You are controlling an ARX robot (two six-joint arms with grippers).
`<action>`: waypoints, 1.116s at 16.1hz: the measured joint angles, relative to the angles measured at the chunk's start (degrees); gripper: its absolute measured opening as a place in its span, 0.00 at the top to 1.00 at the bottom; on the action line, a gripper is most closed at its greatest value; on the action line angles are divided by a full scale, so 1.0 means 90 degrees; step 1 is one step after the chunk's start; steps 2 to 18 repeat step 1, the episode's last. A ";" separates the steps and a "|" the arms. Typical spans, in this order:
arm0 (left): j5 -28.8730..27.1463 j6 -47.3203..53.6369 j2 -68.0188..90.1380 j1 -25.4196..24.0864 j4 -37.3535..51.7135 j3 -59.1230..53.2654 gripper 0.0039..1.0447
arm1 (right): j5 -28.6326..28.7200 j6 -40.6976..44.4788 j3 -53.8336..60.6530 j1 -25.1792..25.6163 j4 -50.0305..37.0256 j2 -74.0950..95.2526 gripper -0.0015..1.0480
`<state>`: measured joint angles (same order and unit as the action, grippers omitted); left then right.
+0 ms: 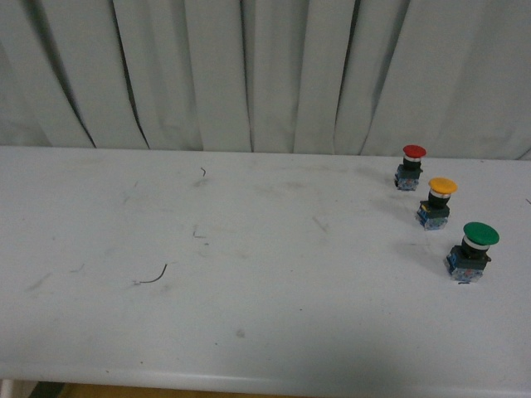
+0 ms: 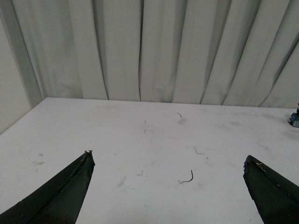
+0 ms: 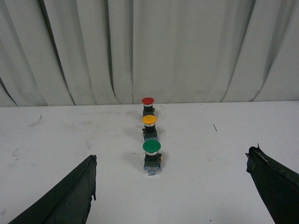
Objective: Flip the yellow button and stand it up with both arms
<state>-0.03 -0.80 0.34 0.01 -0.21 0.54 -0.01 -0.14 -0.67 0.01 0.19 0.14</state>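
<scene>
The yellow button (image 1: 437,202) stands upright on the white table (image 1: 249,274) at the right, cap up, between a red-capped button (image 1: 411,167) and a larger green-capped button (image 1: 471,252). In the right wrist view the yellow button (image 3: 149,126) is the middle one of a row running away from the camera. My right gripper (image 3: 170,161) is open, its black fingers well short of the row, with the green-capped button (image 3: 152,157) nearest. My left gripper (image 2: 168,161) is open over bare table, far from the buttons. Neither arm shows in the front view.
A pleated white curtain (image 1: 249,75) hangs behind the table. A small curved wire scrap (image 1: 154,276) lies left of centre, with scuff marks around it. The table's front edge (image 1: 249,383) runs along the bottom of the front view.
</scene>
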 joint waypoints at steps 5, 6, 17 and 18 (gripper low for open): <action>0.0000 0.0000 0.0000 0.0000 0.0000 0.0000 0.06 | 0.0000 0.0000 0.0000 0.0000 0.0002 0.0000 0.06; 0.0000 0.0000 0.0000 0.0000 0.0000 0.0000 0.06 | 0.0000 0.0000 0.0000 0.0000 0.0002 0.0000 0.06; 0.0000 0.0000 0.0000 0.0000 0.0000 0.0000 0.06 | 0.0000 0.0000 0.0000 0.0000 0.0002 0.0000 0.06; 0.0000 0.0000 0.0000 0.0000 0.0000 0.0000 0.06 | 0.0000 0.0000 0.0000 0.0000 0.0002 0.0000 0.06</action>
